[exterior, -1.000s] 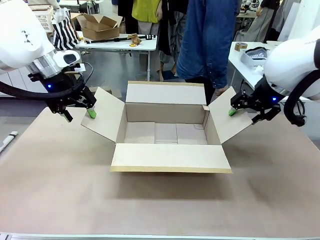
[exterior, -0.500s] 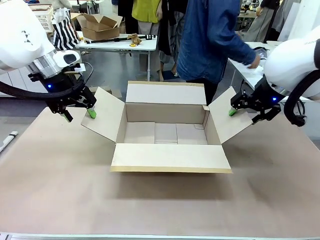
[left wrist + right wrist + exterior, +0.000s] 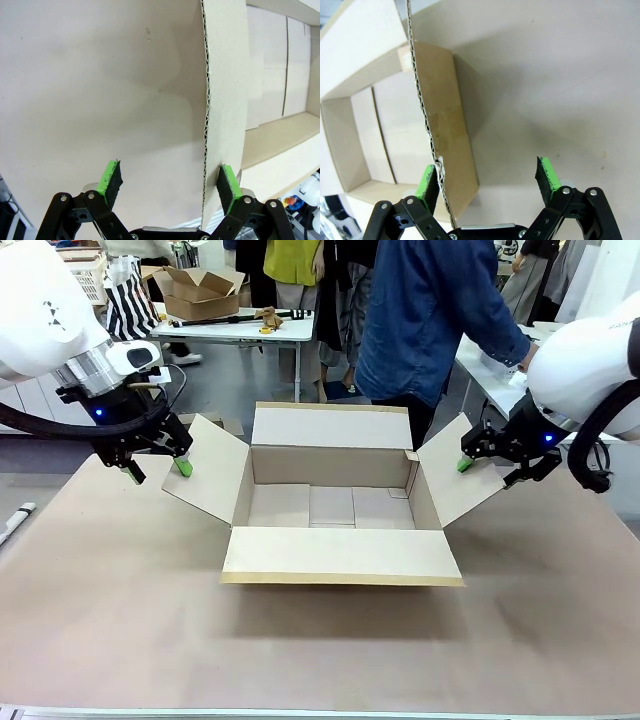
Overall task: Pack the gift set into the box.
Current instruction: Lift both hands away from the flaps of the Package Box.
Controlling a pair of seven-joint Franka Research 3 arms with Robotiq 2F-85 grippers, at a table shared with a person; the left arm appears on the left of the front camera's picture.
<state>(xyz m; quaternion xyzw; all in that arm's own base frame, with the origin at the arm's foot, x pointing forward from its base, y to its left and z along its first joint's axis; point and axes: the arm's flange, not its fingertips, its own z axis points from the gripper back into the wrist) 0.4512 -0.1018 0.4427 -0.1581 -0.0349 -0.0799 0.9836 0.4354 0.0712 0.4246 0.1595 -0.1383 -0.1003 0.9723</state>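
Box: logged mid-frame on the table, four flaps spread, inside bare. Left gripper found at the left flap, fingers apart and straddling its edge, one pad just beside the flap's face, nothing clamped. Right gripper likewise spread wide astride the right flap. Person's sleeve noted reaching toward upper right. Step judged as bracing flaps open for loading. Next move judged to need steady arms and no nudging of the carton.
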